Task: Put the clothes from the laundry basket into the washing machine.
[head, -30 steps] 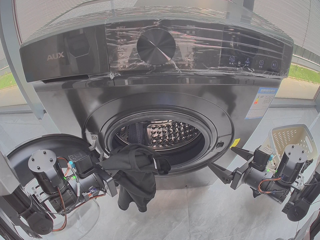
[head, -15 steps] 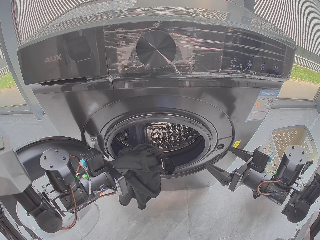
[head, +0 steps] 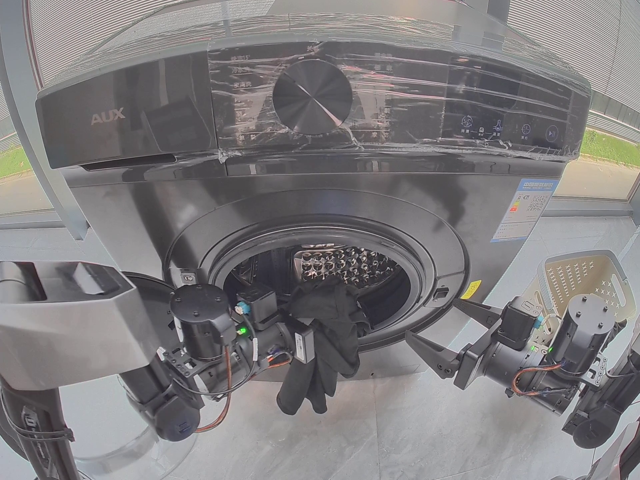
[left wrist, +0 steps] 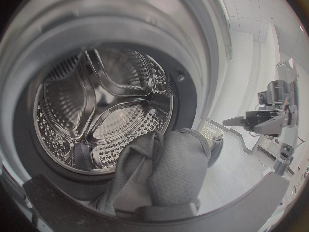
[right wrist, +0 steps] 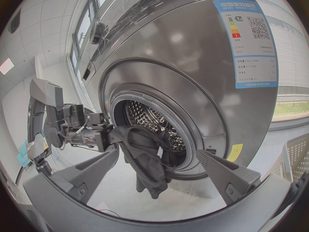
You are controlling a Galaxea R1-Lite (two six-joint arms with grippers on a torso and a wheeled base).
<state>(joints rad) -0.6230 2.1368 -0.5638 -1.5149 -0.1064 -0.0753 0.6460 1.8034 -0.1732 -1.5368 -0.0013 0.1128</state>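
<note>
Head view: left gripper clamped on black garment at 6 o'clock of washing machine mouth; it looks limp and light, best gripped at bunched folds; right gripper jaws apart

Left claw clamped on garment; right claw agape.

The washing machine bears pale brand lettering on its upper left panel, small print too fine to read beside the dial, white icons at the panel's right, a blue-headed energy label with a square code, and a yellow sticker low on its front.
</note>
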